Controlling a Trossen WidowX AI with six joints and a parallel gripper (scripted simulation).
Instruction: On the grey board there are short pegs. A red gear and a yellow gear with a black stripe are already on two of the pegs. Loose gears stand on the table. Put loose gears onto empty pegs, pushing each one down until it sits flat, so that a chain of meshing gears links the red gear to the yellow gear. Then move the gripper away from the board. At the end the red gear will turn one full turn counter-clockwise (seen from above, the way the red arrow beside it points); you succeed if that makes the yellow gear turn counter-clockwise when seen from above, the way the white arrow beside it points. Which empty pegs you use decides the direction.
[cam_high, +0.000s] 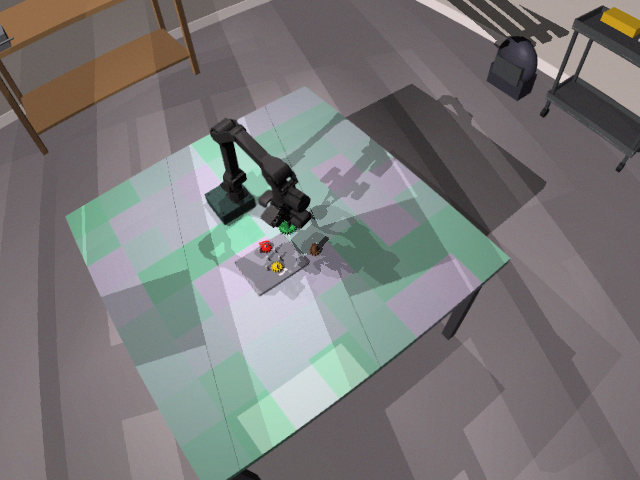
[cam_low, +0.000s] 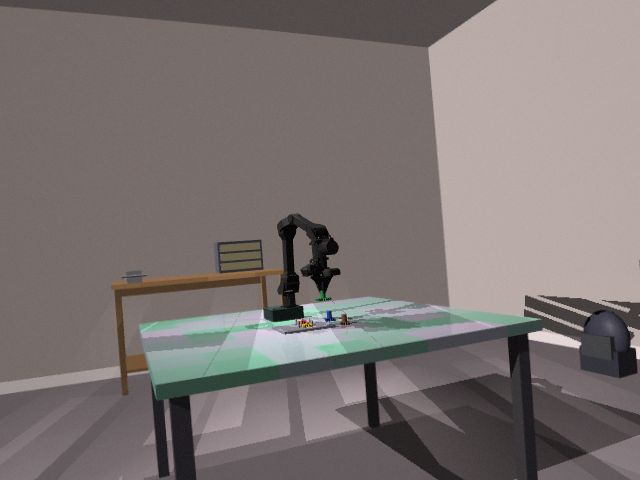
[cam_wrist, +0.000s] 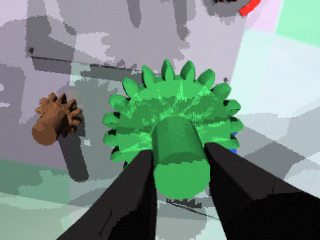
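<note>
My gripper (cam_wrist: 179, 156) (cam_low: 323, 291) is shut on the stem of the green gear (cam_wrist: 135, 107) (cam_high: 287, 228) (cam_low: 323, 298). It holds the gear level in the air, above the table and behind the grey board (cam_high: 258, 281) (cam_low: 289, 331). The red gear (cam_high: 267, 248) sits on the board's back left part, the yellow gear (cam_high: 277, 267) (cam_low: 307, 324) nearer its front. Short pegs between them are too small to count. The brown gear (cam_high: 314, 250) (cam_low: 344, 320) (cam_wrist: 56, 117) stands on the table right of the board. The blue gear (cam_low: 329, 316) stands behind the board, mostly hidden by the green gear in the wrist view.
The arm's dark base (cam_high: 230, 204) (cam_low: 283, 313) stands on the table (cam_high: 289, 356) behind and left of the board. A wooden shelf (cam_high: 103, 82), a dark backpack-like object (cam_high: 515, 59) and a cart (cam_high: 594, 100) stand away from the table.
</note>
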